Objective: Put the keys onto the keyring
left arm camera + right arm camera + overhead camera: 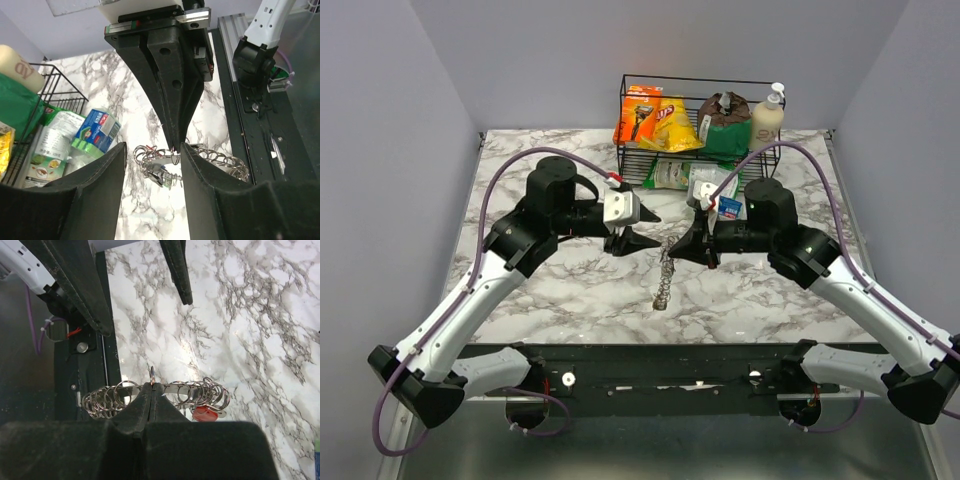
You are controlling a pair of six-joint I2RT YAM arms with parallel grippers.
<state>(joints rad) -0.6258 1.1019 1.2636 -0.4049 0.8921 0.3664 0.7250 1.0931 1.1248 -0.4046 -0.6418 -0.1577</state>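
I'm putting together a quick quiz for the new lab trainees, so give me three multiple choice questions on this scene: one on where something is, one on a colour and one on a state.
1. Where does the black wire basket stand?
A) at the far edge of the marble table
B) between the arm bases
C) on top of the left arm

2. What colour is the tag by the chain?
A) blue
B) red
C) yellow

3. How is the right claw?
A) wide open
B) shut on nothing
C) shut on the keyring

Answers:
1 A: the top view shows it behind both arms, at the back of the table.
2 B: the right wrist view shows a red tag beside the links.
3 C: its fingers meet on the thin ring, while the left claw stands open.
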